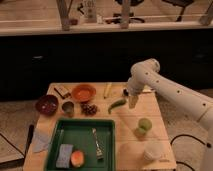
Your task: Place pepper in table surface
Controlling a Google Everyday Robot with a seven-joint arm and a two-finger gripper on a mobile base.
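Observation:
The slim curved green pepper (116,105) lies on the light tan plank table surface (125,127), near the middle back, just right of a thin yellow stick. My gripper (132,102) hangs from the white arm right beside the pepper's right end, well above the tabletop. The pepper seems to rest on the wood, apart from the gripper.
A dark green tray (80,142) at the front holds a fork, a blue sponge and an orange fruit. An orange plate (83,92), dark red bowl (46,104), small cup (68,107), grapes (89,108), light green cup (144,124), white cup (152,151) and yellow stick (106,90) stand around.

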